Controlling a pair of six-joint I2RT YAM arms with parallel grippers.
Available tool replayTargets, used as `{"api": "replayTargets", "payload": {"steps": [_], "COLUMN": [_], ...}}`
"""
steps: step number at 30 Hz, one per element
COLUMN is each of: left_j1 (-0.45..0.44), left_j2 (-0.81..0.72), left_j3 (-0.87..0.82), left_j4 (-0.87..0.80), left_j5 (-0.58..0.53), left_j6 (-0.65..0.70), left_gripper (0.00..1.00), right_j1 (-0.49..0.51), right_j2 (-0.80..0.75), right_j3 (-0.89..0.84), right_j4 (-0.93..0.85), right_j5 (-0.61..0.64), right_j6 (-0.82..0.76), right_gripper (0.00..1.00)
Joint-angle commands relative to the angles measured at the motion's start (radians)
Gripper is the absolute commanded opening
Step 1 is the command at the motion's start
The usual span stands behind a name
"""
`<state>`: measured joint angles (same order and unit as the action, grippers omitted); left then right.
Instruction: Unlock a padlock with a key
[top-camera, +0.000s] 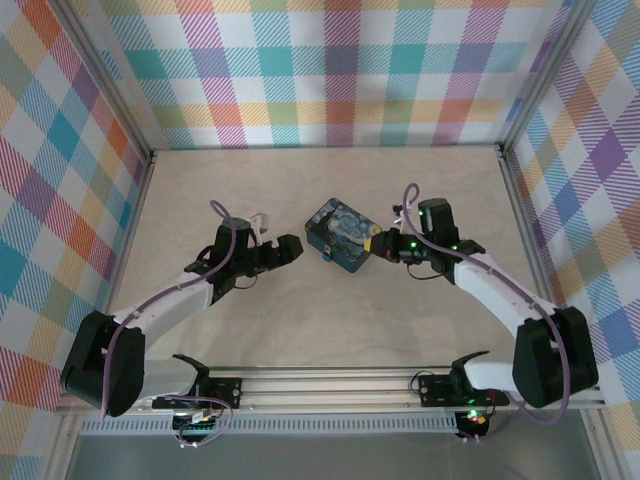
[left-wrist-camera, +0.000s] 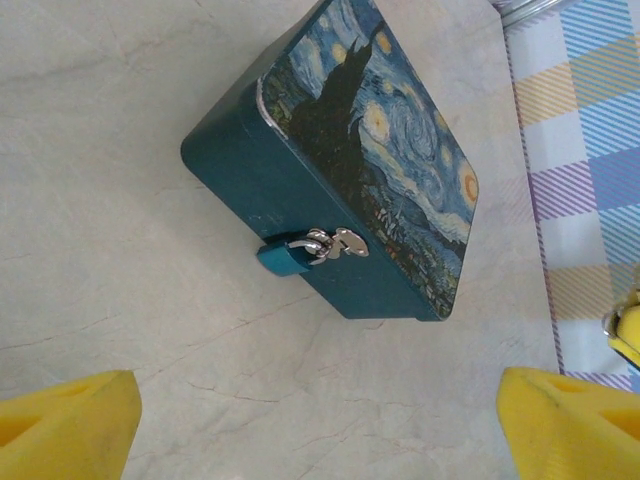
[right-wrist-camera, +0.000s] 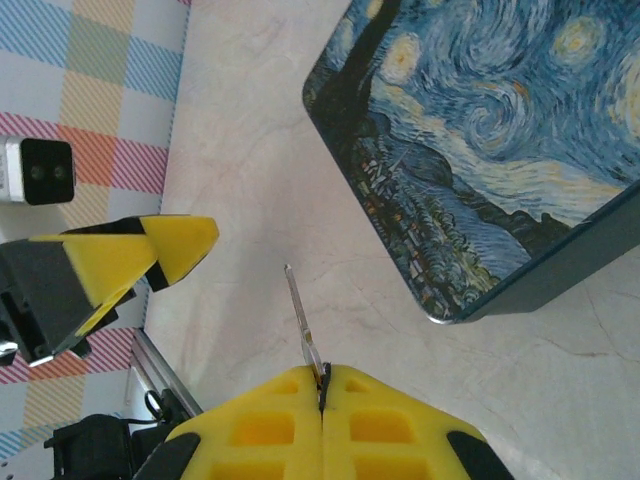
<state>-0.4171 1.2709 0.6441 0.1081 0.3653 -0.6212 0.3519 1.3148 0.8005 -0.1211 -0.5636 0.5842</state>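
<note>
Tin is showing satin painted metal, its hasp gleaming polished; padlock is looking matt, possibly painted metal. Desk is reading smooth, stone-patterned. Key is glinting bare metal; right claw pads are looking spongy, matt.

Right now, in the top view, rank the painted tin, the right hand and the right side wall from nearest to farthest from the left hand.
1. The painted tin, just to the right of the left hand, mid-table.
2. The right hand, at the tin's far side.
3. The right side wall, past the table's right edge.
</note>
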Motion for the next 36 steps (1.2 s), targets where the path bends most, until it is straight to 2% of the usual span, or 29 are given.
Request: {"api": "replayTargets", "payload": {"steps": [1, 6, 17, 28, 36], "left_j1": [0.011, 0.009, -0.007, -0.038, -0.058], "left_j2": [0.032, 0.102, 0.244, 0.377, 0.474], "left_j3": [-0.032, -0.043, -0.01, 0.043, 0.09], "left_j4": [0.115, 0.184, 0.279, 0.336, 0.367], "left_j5": [0.044, 0.068, 0.101, 0.124, 0.14], "left_j6": [0.005, 0.017, 0.023, 0.093, 0.206], "left_gripper": [0.88, 0.82, 0.79, 0.69, 0.65], "right_j1": [0.015, 0.024, 0.029, 0.03, 0.031], "right_j2": [0.069, 0.189, 0.391, 0.425, 0.419], "right_j3": [0.054, 0.113, 0.203, 0.158, 0.131], "right_j4": [0.093, 0.143, 0.147, 0.108, 0.087], "right_j5": [-0.028, -0.032, -0.001, 0.04, 0.065], "right_j6": [0.009, 0.011, -0.01, -0.053, -0.087], "right_gripper": [0.0, 0.0, 0.0, 0.0, 0.0]}}
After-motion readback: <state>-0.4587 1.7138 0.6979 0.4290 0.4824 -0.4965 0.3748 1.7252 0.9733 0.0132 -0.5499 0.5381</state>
